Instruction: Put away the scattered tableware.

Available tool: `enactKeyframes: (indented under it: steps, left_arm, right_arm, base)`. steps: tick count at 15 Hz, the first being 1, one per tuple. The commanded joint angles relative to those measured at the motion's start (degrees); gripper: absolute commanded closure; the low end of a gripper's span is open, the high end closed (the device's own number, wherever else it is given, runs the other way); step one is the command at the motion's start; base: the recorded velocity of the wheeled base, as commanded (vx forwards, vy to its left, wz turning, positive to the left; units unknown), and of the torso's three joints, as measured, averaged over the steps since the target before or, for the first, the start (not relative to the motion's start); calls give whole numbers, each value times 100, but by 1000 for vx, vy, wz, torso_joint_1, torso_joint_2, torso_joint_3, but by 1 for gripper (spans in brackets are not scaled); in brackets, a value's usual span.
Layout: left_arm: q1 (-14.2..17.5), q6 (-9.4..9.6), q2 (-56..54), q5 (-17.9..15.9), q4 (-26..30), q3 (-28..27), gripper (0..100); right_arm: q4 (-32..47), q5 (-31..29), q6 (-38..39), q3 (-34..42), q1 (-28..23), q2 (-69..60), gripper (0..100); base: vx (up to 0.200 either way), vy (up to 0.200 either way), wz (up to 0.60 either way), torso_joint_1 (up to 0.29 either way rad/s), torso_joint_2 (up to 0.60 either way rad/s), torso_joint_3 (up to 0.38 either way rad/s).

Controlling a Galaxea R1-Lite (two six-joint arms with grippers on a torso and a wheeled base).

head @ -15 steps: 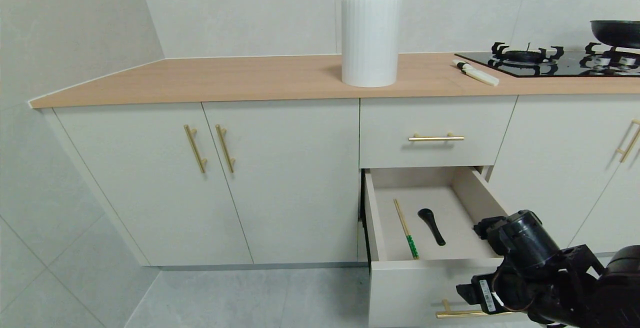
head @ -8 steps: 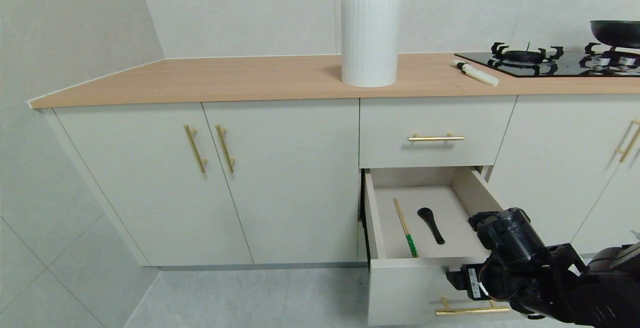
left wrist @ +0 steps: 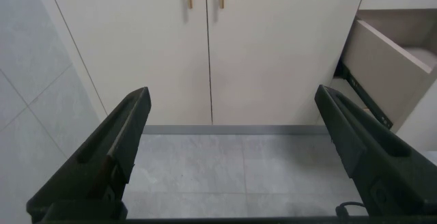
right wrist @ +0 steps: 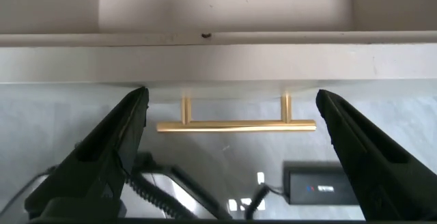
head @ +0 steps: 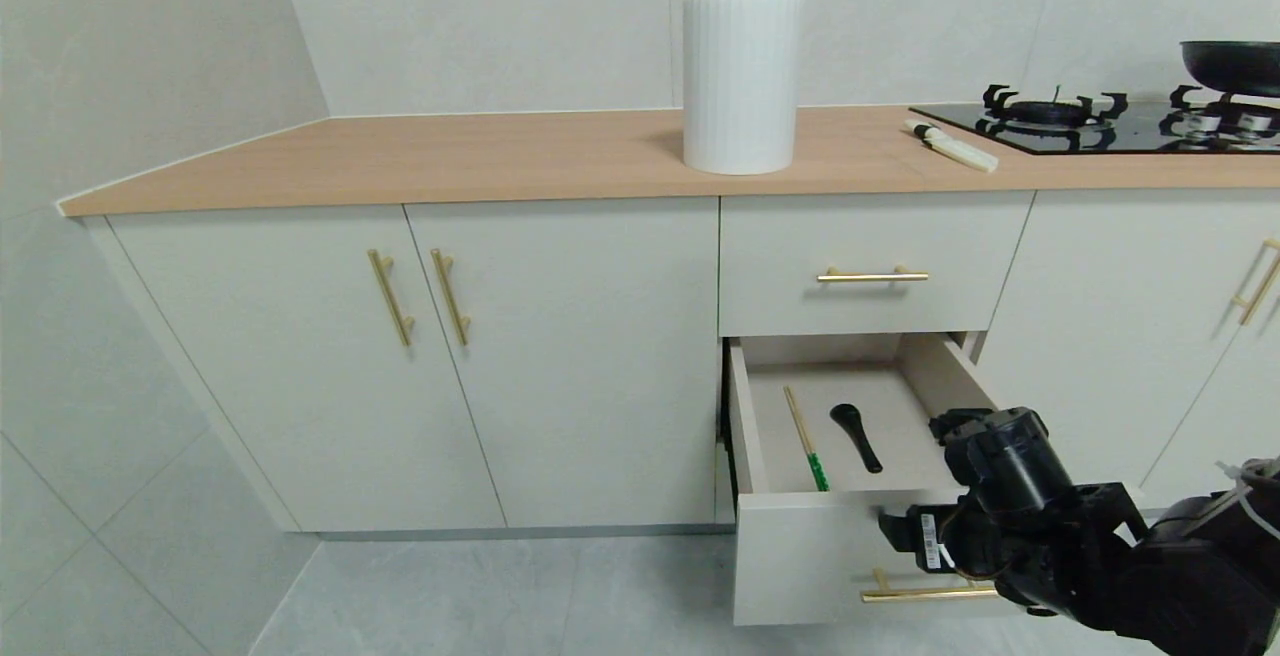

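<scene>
Hovering just in front of the open drawer [head: 830, 561] and its gold handle [right wrist: 235, 125], the right claw [right wrist: 231, 95] is gaping, released and empty. Inside the drawer, chopsticks [head: 805, 438] and a black spoon [head: 855, 436] are lying side by side. Off to the drawer's side, the left claw [left wrist: 231, 94] is hanging released too.

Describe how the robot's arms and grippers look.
The right arm is black, with a rounded, barrel-shaped wrist housing, a white barcode label and black cables. The right gripper and the left gripper each have two dark, flat fingers that taper towards the tips.
</scene>
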Motion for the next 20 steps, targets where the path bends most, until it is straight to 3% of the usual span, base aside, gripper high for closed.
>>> enactKeyframes:
  steps: [1,20]
  left_arm:
    - [1,-1,2,1,-9,0,0]
    - [1,-1,2,1,0,0,0]
  right_arm:
    - [-124,-8,-21,-118,-126,178,0]
    - [-141,36,-847,-2359,-855,1847,0]
  base:
    - [0,0,0,0,0,0]
    - [0,0,0,0,0,0]
